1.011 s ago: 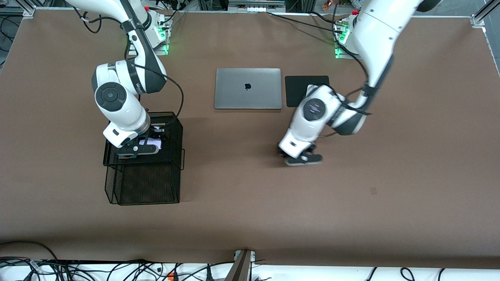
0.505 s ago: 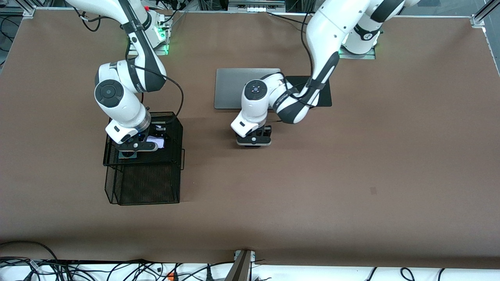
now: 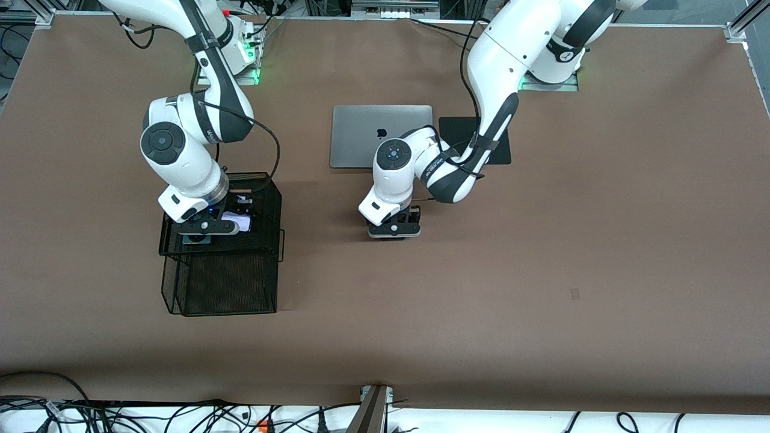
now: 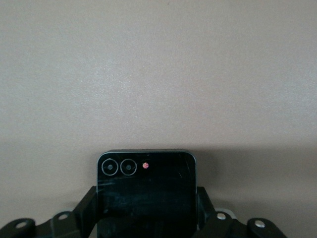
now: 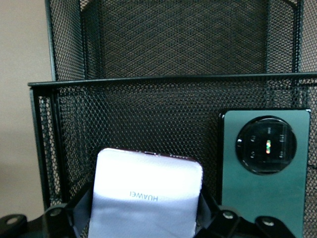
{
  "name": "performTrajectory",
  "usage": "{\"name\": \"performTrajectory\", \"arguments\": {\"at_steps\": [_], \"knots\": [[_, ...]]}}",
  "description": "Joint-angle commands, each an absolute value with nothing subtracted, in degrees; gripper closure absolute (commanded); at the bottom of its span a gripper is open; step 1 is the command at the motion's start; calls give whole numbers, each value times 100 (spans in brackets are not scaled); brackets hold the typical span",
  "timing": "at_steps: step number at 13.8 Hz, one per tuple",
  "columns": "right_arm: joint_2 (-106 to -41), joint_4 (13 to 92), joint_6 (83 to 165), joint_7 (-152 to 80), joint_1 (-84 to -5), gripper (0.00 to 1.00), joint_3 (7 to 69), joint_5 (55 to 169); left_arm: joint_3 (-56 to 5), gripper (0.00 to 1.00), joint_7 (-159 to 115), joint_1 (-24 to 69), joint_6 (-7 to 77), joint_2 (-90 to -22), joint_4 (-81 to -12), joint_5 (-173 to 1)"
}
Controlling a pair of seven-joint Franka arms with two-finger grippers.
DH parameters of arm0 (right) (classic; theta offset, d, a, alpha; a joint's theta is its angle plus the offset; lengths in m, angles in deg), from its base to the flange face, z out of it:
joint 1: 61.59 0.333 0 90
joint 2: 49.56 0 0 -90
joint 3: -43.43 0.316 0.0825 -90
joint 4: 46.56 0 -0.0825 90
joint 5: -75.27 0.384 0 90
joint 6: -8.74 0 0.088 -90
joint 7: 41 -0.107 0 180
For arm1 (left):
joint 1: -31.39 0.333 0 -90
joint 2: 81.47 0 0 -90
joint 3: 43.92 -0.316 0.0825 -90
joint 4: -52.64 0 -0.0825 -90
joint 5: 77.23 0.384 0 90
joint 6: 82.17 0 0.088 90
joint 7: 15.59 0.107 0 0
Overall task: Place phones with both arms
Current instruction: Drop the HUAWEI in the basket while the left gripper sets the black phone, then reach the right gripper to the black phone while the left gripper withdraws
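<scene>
My right gripper (image 3: 207,227) hangs over the black mesh basket (image 3: 264,240), shut on the small pale lilac-white phone (image 3: 239,221). In the right wrist view that phone (image 5: 146,193) sits between the fingers (image 5: 208,208). The dark green phone (image 5: 265,173) with its round camera ring lies on the basket's mesh beside it. My left gripper (image 3: 394,230) is low over the table, nearer the front camera than the laptop. It is shut on the small black phone (image 4: 146,191), with a finger (image 4: 86,208) against each long edge.
The silver laptop (image 3: 361,138) lies shut at the table's middle. A black mat (image 3: 451,129) lies beside it toward the left arm's end, partly under the left arm. The basket's rim (image 5: 173,82) and a lower mesh tier rise close to the right gripper.
The left arm swung from just in front of the black mat to the middle by the laptop, then shifted slightly. The right gripper has barely moved over the basket.
</scene>
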State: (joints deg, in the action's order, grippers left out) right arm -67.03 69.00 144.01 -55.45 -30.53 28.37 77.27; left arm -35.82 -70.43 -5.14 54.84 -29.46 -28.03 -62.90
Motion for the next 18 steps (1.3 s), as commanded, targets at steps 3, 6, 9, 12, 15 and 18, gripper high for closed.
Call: {"name": "performTrajectory", "arguments": {"at_steps": [3, 6, 9, 12, 15, 18], "knots": [[-6538, 7033, 14621, -5488, -3012, 1, 2796, 7843, -3663, 0, -6965, -561, 5292, -3031, -2498, -6168], [-6538, 6928, 14585, -5463, -3012, 0, 2796, 7843, -3637, 0, -6729, -176, 4766, -3390, -2409, -6194], [-6538, 6657, 14411, -5436, -3012, 1, 2796, 7843, -3505, 0, -6114, 465, 3784, -3987, -2453, -6247], [-6722, 5676, 13246, -5462, -3012, 1, 2814, 7843, -3487, 0, -5131, 1142, 2912, -4507, -2479, -6430], [-7511, 4015, 12005, -6013, -2898, 1, 2971, 8280, -3469, 0, -4217, 1863, 2261, -4999, -2488, -6484], [-8276, 3246, 12035, -6857, -2591, 1, 3358, 8695, -3469, 0, -3363, 2487, 1690, -5561, -2479, -6712]]}}
